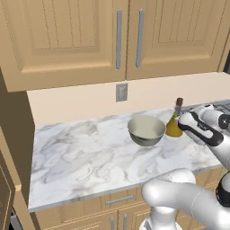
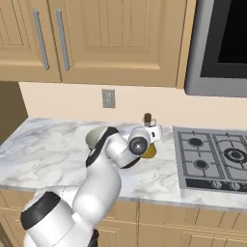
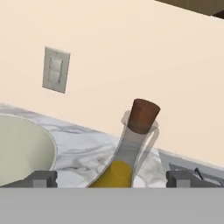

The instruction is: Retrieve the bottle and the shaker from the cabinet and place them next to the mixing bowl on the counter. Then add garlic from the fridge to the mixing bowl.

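Spread wide, the hand has its two dark fingertips on either side of the bottle and is not pinching it. That bottle stands upright on the white marble tabletop, with yellow liquid low inside and a red-brown stopper on top. In the left base view the bottle sits just beside the mixing bowl, at the bowl's 3 o'clock side, and the white arm's end is close by at 3 o'clock of the bottle. From the right base view, the arm hides most of the bowl and the bottle, so mainly the stopper peeks out. A stove lies on the tabletop at 3 o'clock of the bottle. A grey wall plug is on the wall above.
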Tool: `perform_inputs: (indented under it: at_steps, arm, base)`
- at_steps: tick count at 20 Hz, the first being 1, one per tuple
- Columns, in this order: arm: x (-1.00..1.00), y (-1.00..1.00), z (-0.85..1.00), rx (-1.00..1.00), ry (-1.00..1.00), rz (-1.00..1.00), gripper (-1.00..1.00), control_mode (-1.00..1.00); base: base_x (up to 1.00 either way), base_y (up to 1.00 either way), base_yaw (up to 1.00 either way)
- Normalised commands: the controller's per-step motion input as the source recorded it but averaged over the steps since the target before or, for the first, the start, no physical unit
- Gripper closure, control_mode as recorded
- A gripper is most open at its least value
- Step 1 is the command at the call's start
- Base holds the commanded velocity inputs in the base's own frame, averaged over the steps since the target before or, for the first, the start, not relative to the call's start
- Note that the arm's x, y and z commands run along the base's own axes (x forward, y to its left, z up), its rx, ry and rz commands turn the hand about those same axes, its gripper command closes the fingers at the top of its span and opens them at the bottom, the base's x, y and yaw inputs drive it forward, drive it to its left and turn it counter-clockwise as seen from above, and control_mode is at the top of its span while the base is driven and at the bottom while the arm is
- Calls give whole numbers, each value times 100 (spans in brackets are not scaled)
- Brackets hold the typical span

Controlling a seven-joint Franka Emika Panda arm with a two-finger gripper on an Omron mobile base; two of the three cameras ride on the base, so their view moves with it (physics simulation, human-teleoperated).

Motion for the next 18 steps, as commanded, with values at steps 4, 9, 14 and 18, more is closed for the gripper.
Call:
perform_inputs:
  at_steps: [4,9,14,18]
  arm:
    - [-57,4,41,0,7,0,-100,-100]
    - [-17,2,21,0,23,-13,-100,-100]
    - [-9,3,0,-5,42,-15,-100,-100]
    - [-43,16,-4,1,25,-12,-100,-100]
  base:
    - [0,0,0]
    - [0,0,0]
    - [0,0,0]
    - [0,0,0]
